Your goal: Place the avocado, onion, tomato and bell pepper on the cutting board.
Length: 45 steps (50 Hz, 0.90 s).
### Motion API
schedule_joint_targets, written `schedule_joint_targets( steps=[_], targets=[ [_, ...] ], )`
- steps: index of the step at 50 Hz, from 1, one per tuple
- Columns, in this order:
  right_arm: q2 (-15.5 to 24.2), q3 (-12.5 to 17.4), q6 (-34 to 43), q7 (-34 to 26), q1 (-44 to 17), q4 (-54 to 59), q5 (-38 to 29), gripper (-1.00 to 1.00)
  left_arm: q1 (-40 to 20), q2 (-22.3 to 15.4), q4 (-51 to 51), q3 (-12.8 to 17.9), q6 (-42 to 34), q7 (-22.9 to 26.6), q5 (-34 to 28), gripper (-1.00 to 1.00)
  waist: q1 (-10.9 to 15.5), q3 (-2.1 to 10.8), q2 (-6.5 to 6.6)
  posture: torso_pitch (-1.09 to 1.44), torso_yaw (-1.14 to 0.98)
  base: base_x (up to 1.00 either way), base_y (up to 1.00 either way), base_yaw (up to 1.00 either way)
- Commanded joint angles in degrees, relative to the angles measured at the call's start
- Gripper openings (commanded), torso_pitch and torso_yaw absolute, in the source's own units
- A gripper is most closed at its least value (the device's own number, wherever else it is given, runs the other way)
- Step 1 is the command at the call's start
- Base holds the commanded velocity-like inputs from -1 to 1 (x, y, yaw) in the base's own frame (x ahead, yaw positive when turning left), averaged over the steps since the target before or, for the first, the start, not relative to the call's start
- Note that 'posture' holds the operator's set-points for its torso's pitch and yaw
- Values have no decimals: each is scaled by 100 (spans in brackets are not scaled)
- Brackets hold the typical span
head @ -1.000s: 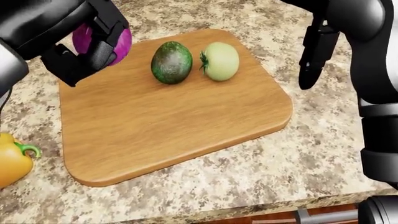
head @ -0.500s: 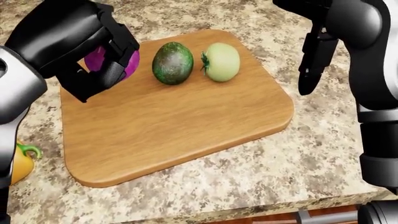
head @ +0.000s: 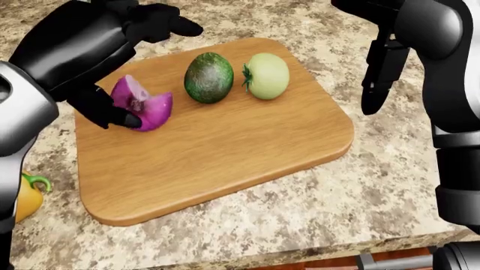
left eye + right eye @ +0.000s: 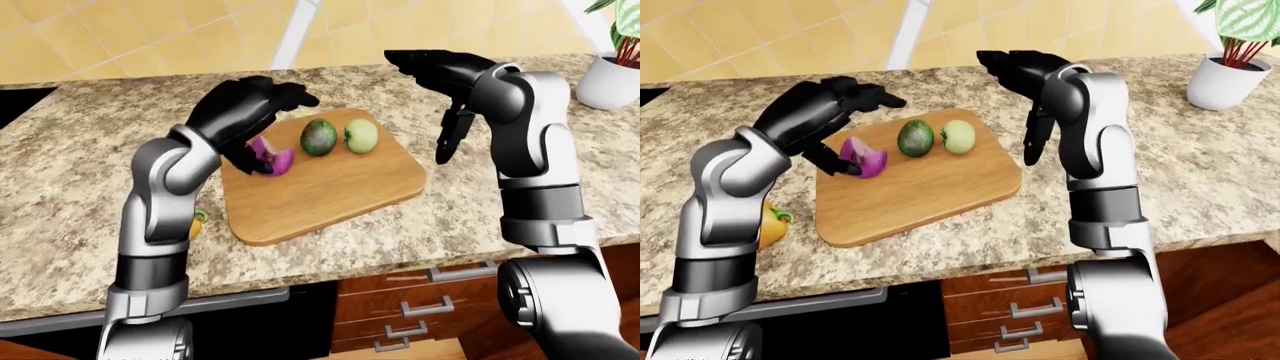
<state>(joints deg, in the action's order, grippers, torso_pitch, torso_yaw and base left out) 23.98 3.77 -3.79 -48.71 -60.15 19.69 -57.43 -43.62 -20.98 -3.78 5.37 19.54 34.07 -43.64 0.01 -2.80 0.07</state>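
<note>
Head view: yellow bell pepper (image 3: 22,197) on speckled stone worktop (image 3: 360,191), off wooden cutting board (image 3: 218,152). Purple onion (image 3: 142,107), dark green avocado (image 3: 209,77), pale green tomato (image 3: 267,75) on board. Left hand (image 3: 128,73) fingers spread, thumb touching onion. Right hand (image 3: 375,50) unclenched, empty.

My left hand (image 3: 112,67) is spread open over the top-left part of the board (image 3: 225,163), one finger pointing right, another low against the onion (image 3: 141,107). The onion lies on the board just under my palm (purple, cut face up). Right of it sits the avocado (image 3: 209,77), and just beside that, the pale green tomato (image 3: 266,75); the two look nearly touching. My right hand (image 3: 378,67) hangs off the board's right edge over the counter (image 3: 375,185), fingers pointing down. The yellow pepper (image 3: 26,197) lies on the counter at the left edge, off the board.
</note>
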Motion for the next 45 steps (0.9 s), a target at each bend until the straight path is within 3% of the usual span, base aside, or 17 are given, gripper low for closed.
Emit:
schedule_joint_targets(
  steps=[1,2,3,6,16,20,21,26,29,33,38,45],
  targets=[
    [58,75,-10,119,-210,-191,10,100,-223,-63,140,118,-35,-85,45,61,1,170,-6,0,0,0,0,0],
    [57,78,-12,126,-194,-192,12,100,-258,-80,148,136,-56,-67,70,67,1,172,-4,0,0,0,0,0],
    [63,82,-15,129,-189,-186,12,100,-343,-95,144,162,-121,-45,107,88,1,172,-4,0,0,0,0,0],
    [62,81,-10,129,-186,-194,11,100,-601,-161,160,216,-299,-5,232,100,-1,170,-8,0,0,0,0,0],
    [80,81,2,81,-260,-193,6,100,-1551,-629,15,375,-937,56,743,100,-9,136,3,0,0,0,0,0],
    [76,78,12,72,-268,-208,1,100,-1614,-830,207,473,-1165,176,975,100,-15,125,16,0,0,0,0,0],
    [86,92,26,44,-260,-245,6,100,-1420,-930,538,573,-1291,416,1147,100,-18,123,21,0,0,0,0,0],
    [80,87,48,33,-253,-269,-6,100,-1317,-1320,785,763,-1577,610,1439,100,-31,112,47,0,0,0,0,0],
    [97,116,85,-9,-191,-372,1,100,-668,-1546,1376,1000,-1549,797,1641,100,-37,103,61,0,0,0,0,0],
    [87,106,75,61,-182,-295,5,100,-354,-1756,1810,1246,-1784,857,1971,100,-44,103,87,0,0,0,0,0],
    [87,97,63,79,-165,-276,0,100,412,-1744,2527,1463,-1820,882,2195,100,-41,94,96,0,0,0,0,0],
    [107,93,41,98,-112,-275,-31,100,1266,-1448,3407,1627,-1864,1029,2363,100,-25,92,106,0,0,0,0,0]
  ],
)
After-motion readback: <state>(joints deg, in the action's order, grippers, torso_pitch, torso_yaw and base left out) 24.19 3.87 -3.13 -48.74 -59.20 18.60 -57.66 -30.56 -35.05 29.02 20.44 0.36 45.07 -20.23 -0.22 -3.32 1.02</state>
